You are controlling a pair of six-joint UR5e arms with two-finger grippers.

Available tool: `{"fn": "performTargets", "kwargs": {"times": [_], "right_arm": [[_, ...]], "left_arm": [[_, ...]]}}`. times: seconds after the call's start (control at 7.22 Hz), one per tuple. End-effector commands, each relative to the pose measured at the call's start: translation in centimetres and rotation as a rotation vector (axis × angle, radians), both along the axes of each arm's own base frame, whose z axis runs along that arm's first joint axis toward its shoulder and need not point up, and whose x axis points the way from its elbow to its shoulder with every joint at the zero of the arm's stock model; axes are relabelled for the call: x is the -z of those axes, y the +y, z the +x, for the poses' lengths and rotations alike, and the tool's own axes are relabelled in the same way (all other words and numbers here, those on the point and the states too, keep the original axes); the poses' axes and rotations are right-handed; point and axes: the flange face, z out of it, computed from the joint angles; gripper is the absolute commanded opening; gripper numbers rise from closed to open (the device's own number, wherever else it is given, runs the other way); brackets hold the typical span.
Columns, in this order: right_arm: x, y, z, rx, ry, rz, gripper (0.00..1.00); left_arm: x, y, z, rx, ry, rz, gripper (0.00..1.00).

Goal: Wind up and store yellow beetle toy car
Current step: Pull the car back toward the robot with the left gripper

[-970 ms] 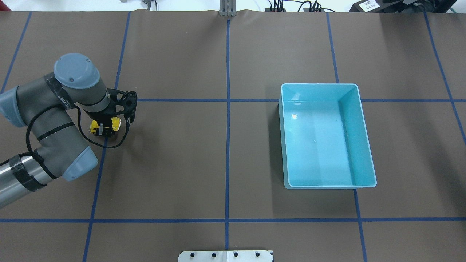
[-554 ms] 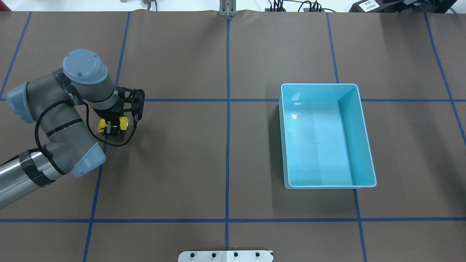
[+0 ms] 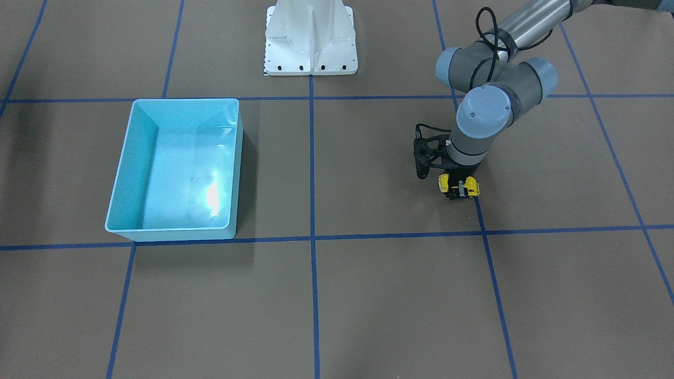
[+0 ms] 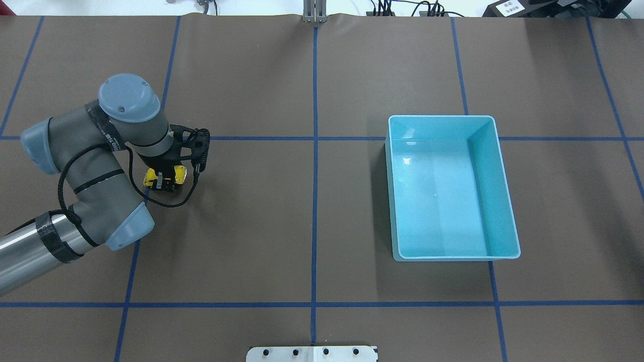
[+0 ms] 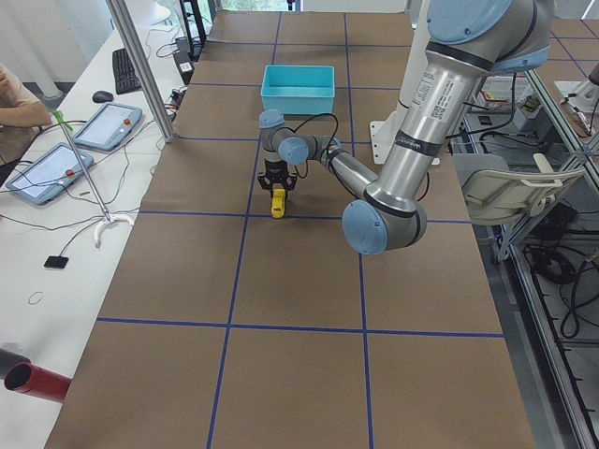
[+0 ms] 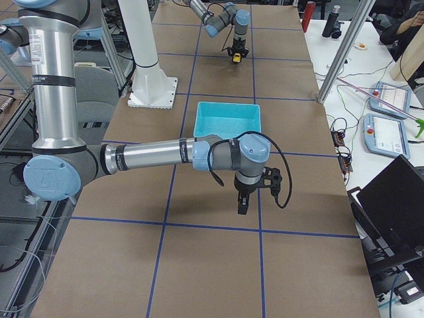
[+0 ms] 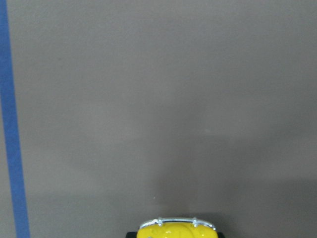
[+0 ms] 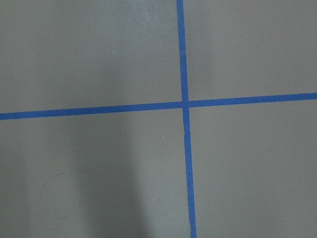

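Observation:
The yellow beetle toy car is clamped between the fingers of my left gripper at the left of the table, low over or on the brown mat; I cannot tell which. It also shows in the front view and its silver bumper at the bottom edge of the left wrist view. The turquoise bin stands empty on the right half, far from the car. My right gripper shows only in the exterior right view, near that camera, pointing down; I cannot tell whether it is open or shut.
Blue tape lines divide the brown mat into squares. The white robot base stands at the robot's edge. Monitors, tablets and cables lie on side tables beyond the far edge.
My left arm has moved to the right along the table toward the middle, carrying the yellow car with it. The bin has not moved.

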Motion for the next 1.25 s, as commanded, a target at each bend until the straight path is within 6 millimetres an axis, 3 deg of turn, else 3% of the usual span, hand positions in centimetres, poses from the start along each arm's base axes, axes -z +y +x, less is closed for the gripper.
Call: {"fn": "performTargets", "kwargs": {"times": [0.0, 0.69, 1.11], "right_arm": [[0.0, 0.0, 0.0, 0.0, -0.001, -0.002, 1.0], [-1.6, 0.5, 0.0, 0.001, 0.001, -0.03, 1.0], [-1.9, 0.6, 0.0, -0.001, 0.001, -0.032, 1.0]], "left_arm": [[-0.3, 0.1, 0.0, -0.002, -0.002, 0.001, 0.0], [-0.7, 0.5, -0.7, 0.002, 0.0, 0.004, 0.0], [-2.4, 1.5, -1.6, 0.001, 0.001, 0.006, 0.0]]}}
